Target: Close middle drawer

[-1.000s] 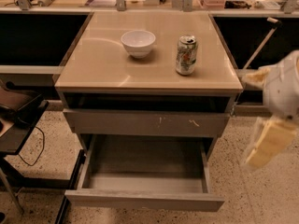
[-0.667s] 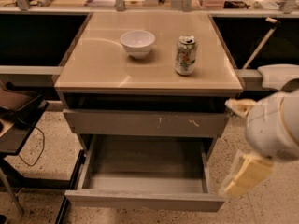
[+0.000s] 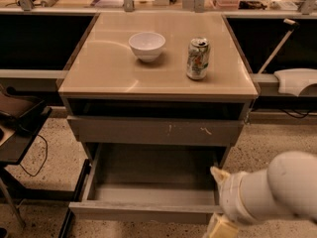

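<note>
The middle drawer point(image 3: 148, 211) is pulled far out below the cabinet's scratched grey drawer front point(image 3: 158, 131). Its plain grey front panel runs along the bottom of the camera view, and its grey box-like inside point(image 3: 153, 175) holds nothing that I can see. My white arm point(image 3: 277, 190) comes in from the lower right. My gripper point(image 3: 220, 228) is at the drawer's front right corner, right by the front panel and partly cut off by the bottom edge of the view.
On the beige cabinet top point(image 3: 104, 68) stand a white bowl point(image 3: 147, 45) and a drink can point(image 3: 198, 58). A dark chair point(image 3: 17, 118) is at the left. A white object point(image 3: 297, 81) lies on the ledge at the right. The floor is speckled.
My arm has swung from the right side of the cabinet down and left. The gripper is now at the open drawer's front right corner. The drawer has not moved.
</note>
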`<state>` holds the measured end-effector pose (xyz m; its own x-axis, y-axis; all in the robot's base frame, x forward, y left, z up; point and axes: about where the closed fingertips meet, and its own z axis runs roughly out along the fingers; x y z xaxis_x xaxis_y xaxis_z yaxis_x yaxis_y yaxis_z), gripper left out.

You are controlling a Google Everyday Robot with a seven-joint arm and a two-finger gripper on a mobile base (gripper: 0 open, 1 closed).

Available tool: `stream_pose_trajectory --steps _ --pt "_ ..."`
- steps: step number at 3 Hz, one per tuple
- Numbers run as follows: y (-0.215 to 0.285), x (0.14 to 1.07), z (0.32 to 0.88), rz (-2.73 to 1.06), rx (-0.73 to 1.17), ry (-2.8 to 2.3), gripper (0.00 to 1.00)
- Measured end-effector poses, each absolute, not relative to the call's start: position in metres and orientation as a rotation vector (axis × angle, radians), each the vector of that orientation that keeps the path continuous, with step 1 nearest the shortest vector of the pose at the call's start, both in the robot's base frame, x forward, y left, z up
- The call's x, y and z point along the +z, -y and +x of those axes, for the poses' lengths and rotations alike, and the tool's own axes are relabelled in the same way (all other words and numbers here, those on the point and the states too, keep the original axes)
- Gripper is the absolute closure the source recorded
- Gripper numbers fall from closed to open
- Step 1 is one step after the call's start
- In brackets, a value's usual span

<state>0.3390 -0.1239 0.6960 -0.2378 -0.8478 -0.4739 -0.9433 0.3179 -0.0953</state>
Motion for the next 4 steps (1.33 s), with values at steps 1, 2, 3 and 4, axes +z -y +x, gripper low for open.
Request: stream_pose_trajectory --steps 1,2,3,4 --pt "0.135 0.661 0.325 -1.554 0.268 -2.21 0.0" --pt "0.134 0.662 0.325 -1.556 0.268 -2.207 0.0" --pt "0.141 0.64 0.302 -1.552 0.206 -2.224 0.0" --pt "0.164 0.591 0.257 -1.552 0.069 -2.252 0.0"
